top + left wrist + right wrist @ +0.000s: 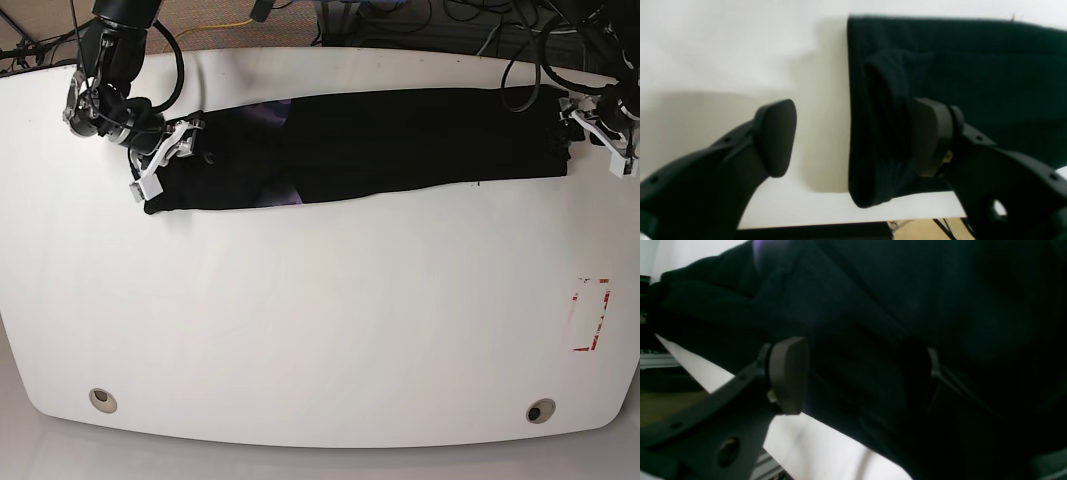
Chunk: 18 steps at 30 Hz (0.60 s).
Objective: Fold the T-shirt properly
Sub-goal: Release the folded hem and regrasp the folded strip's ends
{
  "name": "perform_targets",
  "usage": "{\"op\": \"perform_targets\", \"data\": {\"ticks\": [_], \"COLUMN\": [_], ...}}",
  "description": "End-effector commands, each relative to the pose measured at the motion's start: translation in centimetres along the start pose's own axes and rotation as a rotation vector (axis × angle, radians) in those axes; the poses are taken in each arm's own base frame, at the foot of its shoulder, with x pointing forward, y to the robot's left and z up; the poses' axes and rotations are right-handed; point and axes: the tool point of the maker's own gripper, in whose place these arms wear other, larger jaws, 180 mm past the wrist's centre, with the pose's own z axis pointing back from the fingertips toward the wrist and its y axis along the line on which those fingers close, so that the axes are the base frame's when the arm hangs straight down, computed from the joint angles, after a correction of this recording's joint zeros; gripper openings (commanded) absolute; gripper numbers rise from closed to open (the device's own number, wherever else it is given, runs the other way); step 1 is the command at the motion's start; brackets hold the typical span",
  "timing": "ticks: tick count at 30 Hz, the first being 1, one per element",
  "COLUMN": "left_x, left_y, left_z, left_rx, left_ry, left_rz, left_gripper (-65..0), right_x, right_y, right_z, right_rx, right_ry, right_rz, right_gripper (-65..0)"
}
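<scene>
T-shirt: black soft cloth T-shirt (400,140), folded into a long band across the far part of the white oval table (320,330).
Left gripper: black left gripper (853,136), jaws spread wide; the shirt's end edge lies below them, one pad over cloth, the other over bare table.
Right gripper: right gripper (853,373), jaws spread, with dark cloth below them at the band's opposite end.
</scene>
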Motion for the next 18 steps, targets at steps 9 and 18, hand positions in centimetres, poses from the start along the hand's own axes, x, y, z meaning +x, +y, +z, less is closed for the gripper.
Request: {"op": "perform_targets", "data": {"ticks": [9,18], "left_x": [-0.9,-2.3], "left_y": [-1.6,-3.7], "left_z": [-1.8,-2.8], "left_rx": [-0.072,-0.121], "left_ry": [0.057,0.122], "left_rz": [-0.025,-0.083], "left_gripper": [-16.2,-39.6], "right_x": [1.2,1.1], "right_y": [0.5,1.2], "right_z": [0.1,-0.5], "right_rx": [0.018,0.040], "right_ry": [-0.015,-0.021], "right_rz": [0.052,0.054], "right_gripper": [-23.5,-23.9]}}
